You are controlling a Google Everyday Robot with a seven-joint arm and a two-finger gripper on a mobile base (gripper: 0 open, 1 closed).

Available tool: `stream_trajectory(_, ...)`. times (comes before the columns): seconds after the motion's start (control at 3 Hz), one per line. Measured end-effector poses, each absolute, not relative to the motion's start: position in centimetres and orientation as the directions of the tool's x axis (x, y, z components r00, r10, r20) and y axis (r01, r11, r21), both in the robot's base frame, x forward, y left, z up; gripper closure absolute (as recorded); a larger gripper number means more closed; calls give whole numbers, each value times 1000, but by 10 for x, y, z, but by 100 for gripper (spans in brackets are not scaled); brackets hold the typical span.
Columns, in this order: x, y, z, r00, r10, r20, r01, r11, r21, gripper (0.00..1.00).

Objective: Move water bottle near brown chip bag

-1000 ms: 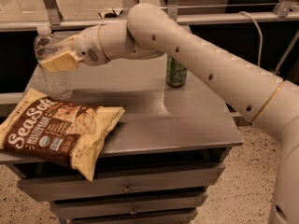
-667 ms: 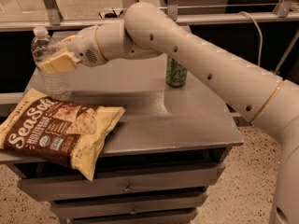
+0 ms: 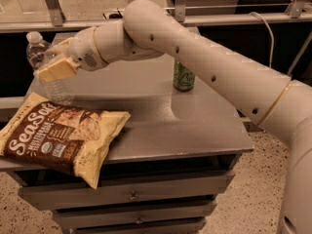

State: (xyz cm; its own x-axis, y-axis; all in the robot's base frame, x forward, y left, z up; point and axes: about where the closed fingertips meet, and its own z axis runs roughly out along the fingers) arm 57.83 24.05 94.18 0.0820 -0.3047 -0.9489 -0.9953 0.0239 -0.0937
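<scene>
The brown chip bag [image 3: 53, 135] lies flat at the front-left corner of the bench [image 3: 195, 126], and just behind its far edge the tool [image 3: 52, 65] releases the water bottle [image 3: 38, 52], roughly upright, bag directly frontward.
</scene>
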Motion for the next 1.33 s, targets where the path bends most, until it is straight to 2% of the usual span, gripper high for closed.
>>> stream_trajectory(0.33, 576, 243, 941, 100, -318, -943, -994, 12, -110, 0)
stream_trajectory(0.67, 580, 239, 940, 94, -314, -945, -994, 19, -106, 0)
stream_trajectory(1.0, 603, 207, 934, 42, -261, -964, -995, 72, -63, 0)
stream_trajectory(1.33, 645, 134, 927, 7, -203, -979, -984, 172, -42, 0)
